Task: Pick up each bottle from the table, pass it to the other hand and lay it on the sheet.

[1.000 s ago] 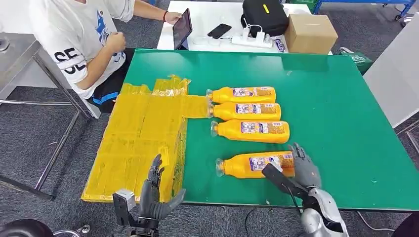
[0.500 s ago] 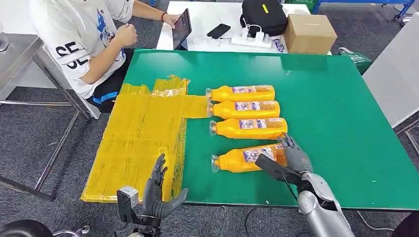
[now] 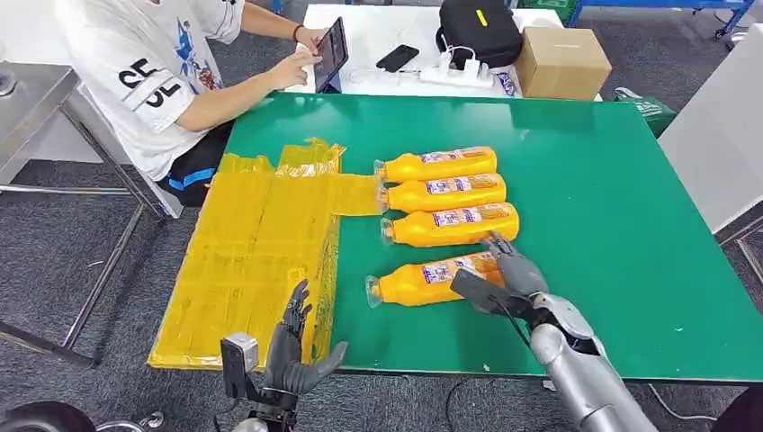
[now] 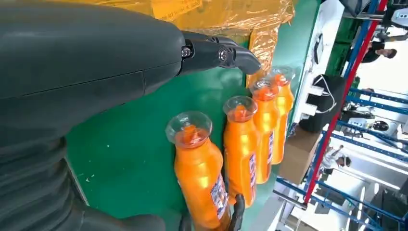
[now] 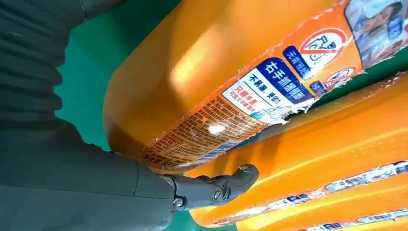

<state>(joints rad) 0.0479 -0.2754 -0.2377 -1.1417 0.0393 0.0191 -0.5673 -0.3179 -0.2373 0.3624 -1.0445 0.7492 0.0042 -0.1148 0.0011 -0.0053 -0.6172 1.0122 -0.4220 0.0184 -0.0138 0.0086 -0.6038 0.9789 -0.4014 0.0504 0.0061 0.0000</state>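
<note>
Now, far left, our left hand [image 3: 292,355] waits by the yellow sheet [image 3: 252,252], fingers spread and holding nothing, just off the table's [image 3: 612,207] near edge. Moving right, the nearest bottle [image 3: 427,279] lies tilted on the green, cap toward the sheet, three more bottles [image 3: 441,193] lined up beyond it. Our right hand [image 3: 504,279] rests open against its base end. We judge the hand wants closing before lifting, thumb kept under, then a level carry leftward for the handover.
</note>
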